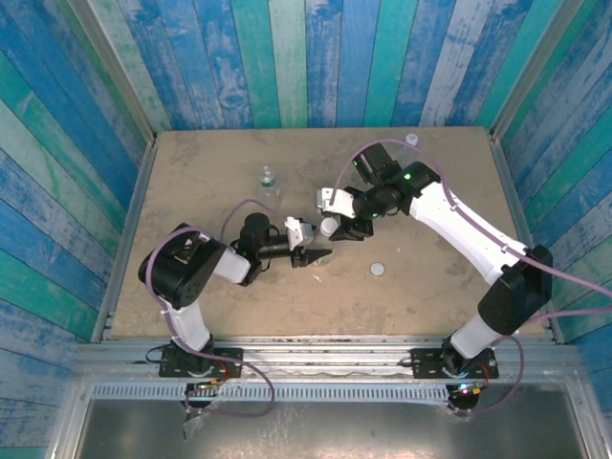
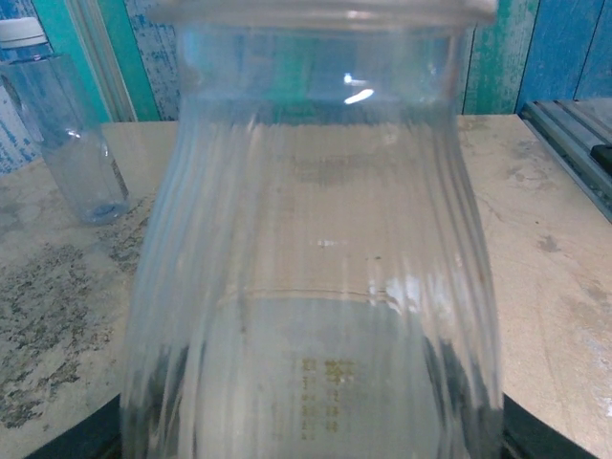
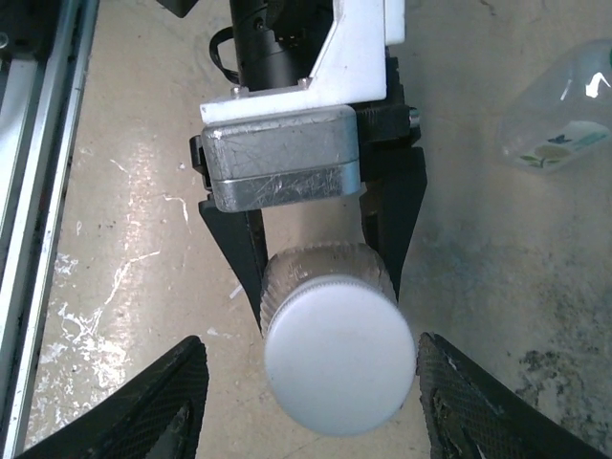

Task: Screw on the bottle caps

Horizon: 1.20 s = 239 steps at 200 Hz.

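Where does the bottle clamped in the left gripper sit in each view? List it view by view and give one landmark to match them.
Top external: bottle near the middle of the table, white-capped.
Left wrist: bottle close up, across the middle of the frame.
Right wrist: bottle lower centre, seen from above under its white cap.
Shared landmark: left gripper, its dark fingers flanking the bottle.
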Available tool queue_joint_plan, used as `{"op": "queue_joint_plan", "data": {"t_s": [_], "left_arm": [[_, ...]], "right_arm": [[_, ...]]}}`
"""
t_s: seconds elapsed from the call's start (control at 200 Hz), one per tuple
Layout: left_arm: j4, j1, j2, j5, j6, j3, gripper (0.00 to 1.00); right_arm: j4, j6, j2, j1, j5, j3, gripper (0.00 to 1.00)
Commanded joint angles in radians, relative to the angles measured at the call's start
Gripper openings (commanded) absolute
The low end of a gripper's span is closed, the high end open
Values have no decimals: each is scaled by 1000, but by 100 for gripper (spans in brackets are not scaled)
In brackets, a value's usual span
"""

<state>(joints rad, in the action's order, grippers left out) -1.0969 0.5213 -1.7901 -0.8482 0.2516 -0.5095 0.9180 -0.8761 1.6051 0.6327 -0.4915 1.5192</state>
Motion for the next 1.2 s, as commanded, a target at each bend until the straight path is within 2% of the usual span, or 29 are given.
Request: {"op": "queue_joint_plan", "data": {"t_s": [0.0,0.285,0.491,0.596,0.791,0.877,0.942,0.992,1.127,1.192], "left_arm": [[127,3,18,-21,16,7,58],[123,3,17,-31,0,2,58],[105,3,15,-32,-28,0,58],[46,3,3,11,-85,3,57],[-78,3,-11,188,-212,16,57],[-131,8,-23,259,-264,17,56],[-148,15,-28,305,-276,16,56],[-145,21,-29,340,-281,13,56],[-145,29,-31,368,-277,17,57],[-153,29,-32,360,-273,25,57]], "right_arm": [[62,-23,22,-2,-44,31,57],[67,-10,52,-2,-44,48,45],[68,4,62,-2,-23,54,41],[67,39,68,-2,-18,59,40],[25,331,81,-2,62,66,37],[-29,517,67,9,109,30,34],[-77,673,46,28,178,-5,37],[-103,781,31,45,233,-27,35],[-159,1019,5,113,368,-79,33],[-165,1044,-9,128,396,-94,34]]}}
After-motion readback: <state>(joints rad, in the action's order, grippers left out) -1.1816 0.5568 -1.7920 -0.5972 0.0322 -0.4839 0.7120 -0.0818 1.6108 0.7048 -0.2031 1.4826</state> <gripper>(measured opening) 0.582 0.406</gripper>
